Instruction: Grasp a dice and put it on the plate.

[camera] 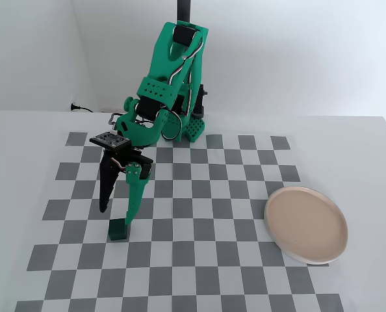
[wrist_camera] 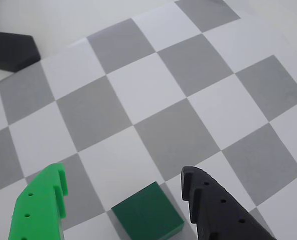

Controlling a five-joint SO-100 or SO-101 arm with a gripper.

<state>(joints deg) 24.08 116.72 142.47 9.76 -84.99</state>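
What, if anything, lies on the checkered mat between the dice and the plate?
Nothing visible. In the fixed view, the checkered squares between the dice and the plate are bare; the gripper stands over the dice, away from that path.

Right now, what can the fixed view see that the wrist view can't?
Only the fixed view shows the plate, empty, off to the right on the table, and the whole green arm. Only the wrist view shows, close up, the gap between the green finger and the black one, with the dice partly between them. Both show the dice on the checkered mat.
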